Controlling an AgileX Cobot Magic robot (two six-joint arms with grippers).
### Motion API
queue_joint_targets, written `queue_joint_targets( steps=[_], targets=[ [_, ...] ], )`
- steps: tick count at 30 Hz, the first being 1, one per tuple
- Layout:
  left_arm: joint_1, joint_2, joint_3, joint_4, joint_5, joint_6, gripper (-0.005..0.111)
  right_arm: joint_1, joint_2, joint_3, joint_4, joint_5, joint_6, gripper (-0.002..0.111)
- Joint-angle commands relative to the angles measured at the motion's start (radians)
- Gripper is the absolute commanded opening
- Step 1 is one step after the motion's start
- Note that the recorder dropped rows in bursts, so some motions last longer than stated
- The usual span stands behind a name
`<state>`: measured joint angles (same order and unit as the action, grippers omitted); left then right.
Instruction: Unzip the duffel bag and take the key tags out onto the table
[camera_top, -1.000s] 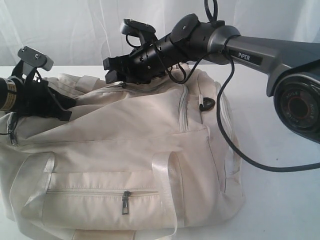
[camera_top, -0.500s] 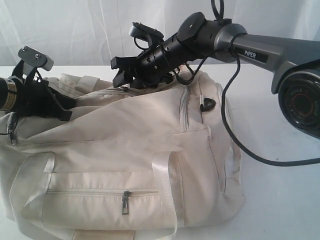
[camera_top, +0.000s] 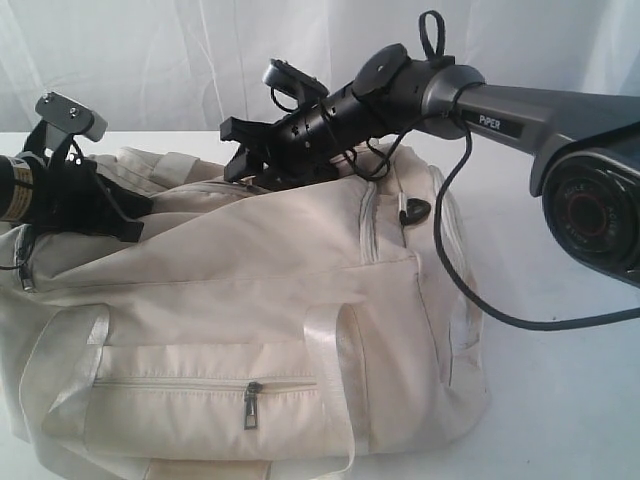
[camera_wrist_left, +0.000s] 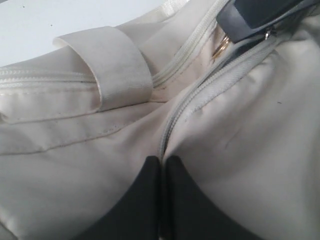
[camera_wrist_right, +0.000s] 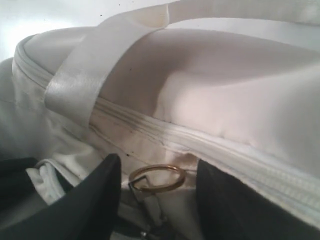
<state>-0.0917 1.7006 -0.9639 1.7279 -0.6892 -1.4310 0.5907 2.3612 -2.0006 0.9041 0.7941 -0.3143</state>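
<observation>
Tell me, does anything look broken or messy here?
Nothing looks broken or spilled. The duffel bag sags and wrinkles on the table, which is normal for soft fabric. Its top zipper looks shut, and the ring pull sits between the fingers of the open right gripper.

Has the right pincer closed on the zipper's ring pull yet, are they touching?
Apart. The right wrist view shows the ring pull lying between the open fingers, with pale bag fabric visible on both sides.
</observation>
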Motion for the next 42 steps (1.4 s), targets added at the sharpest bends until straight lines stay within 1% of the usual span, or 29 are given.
queue_joint_targets(
  steps=[1,8,12,18,20,26,28,32,42],
  targets=[
    [-0.002,-0.002,0.008,0.017,-0.017,-0.01,0.001,0.025,0.009,0.0,0.052,-0.018,0.002,0.044],
    [-0.002,-0.002,0.008,0.017,-0.022,-0.01,0.001,0.036,0.022,0.0,0.041,-0.006,0.004,0.044],
    [-0.002,-0.002,0.008,0.017,-0.022,-0.01,0.001,0.036,0.022,0.0,0.037,-0.001,0.004,0.039],
    [-0.002,-0.002,0.008,0.017,-0.022,-0.01,0.001,0.036,0.03,0.0,-0.042,0.044,0.004,0.035],
    [-0.002,-0.002,0.008,0.017,-0.022,-0.01,0.001,0.036,0.032,0.0,-0.056,0.05,0.004,0.03],
    [-0.002,-0.002,0.008,0.017,-0.022,-0.01,0.001,0.036,0.034,0.0,-0.057,0.037,-0.024,0.004],
    [-0.002,-0.002,0.008,0.017,-0.022,-0.01,0.001,0.036,0.034,-0.004,-0.059,0.036,-0.032,0.0],
    [-0.002,-0.002,0.008,0.017,-0.022,-0.01,0.001,0.027,0.025,-0.004,-0.064,0.031,-0.034,0.0],
    [-0.002,-0.002,0.008,0.017,-0.022,-0.01,0.001,-0.046,-0.033,-0.004,-0.071,0.028,-0.039,0.0]
  ],
)
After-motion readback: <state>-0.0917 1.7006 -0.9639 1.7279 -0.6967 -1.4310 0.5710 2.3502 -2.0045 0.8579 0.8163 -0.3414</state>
